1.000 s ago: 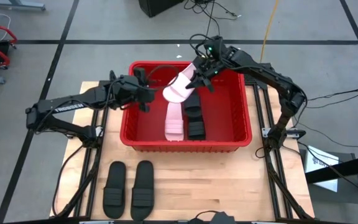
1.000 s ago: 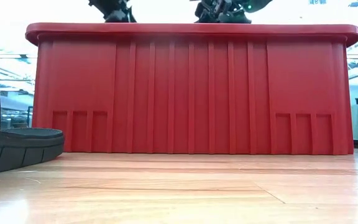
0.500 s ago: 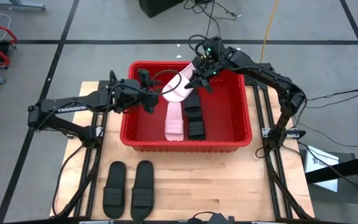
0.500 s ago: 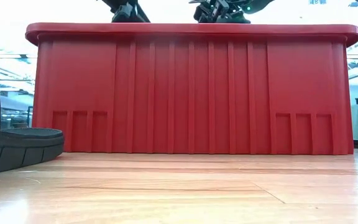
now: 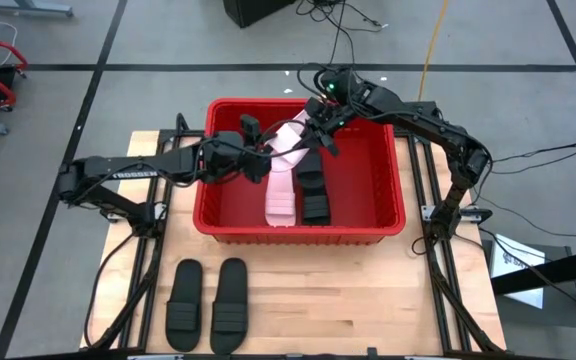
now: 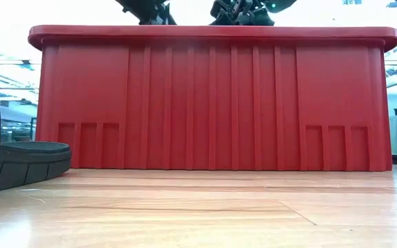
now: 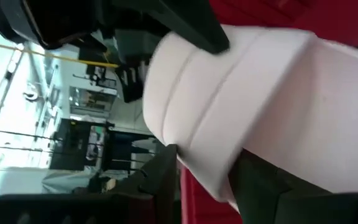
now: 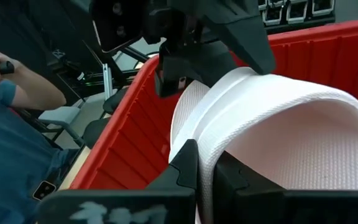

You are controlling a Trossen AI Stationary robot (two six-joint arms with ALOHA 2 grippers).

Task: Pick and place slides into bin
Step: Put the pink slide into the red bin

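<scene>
The red bin (image 5: 383, 215) stands mid-table. One pale slide (image 5: 279, 197) and a black slide (image 5: 314, 192) lie on its floor. A second pale slide (image 5: 286, 142) hangs over the bin's far middle part, with my right gripper (image 5: 314, 127) shut on it. My left gripper (image 5: 261, 152) stands open, with a finger on either side of that slide's free end (image 7: 210, 180). Two black slides (image 5: 183, 305) (image 5: 230, 305) lie sole-down on the table in front of the bin. The low view shows the bin's near wall (image 6: 212, 96) and the arms above its rim. My right gripper pinches the pale slide's ribbed strap at its edge (image 8: 207, 155) between its two fingers, coming from the table's right and slanting slightly down. The slide is lifted clear above the bin floor. Whether my left gripper's fingers (image 7: 166, 177) touch the slide's end, I cannot tell.
The bin's rolled rim (image 6: 212, 31) rises high above the tabletop. A black slide (image 6: 12, 155) fills the low view's left edge. A person in a blue sleeve (image 8: 17, 124) sits at the table's near side. Bare wood lies right of the two black slides.
My left gripper has moved toward the table's right edge over the bin, rolling as it went, and its fingers now stand around the end of the held pale slide. My right gripper has shifted a little toward the table's near edge with the slide.
</scene>
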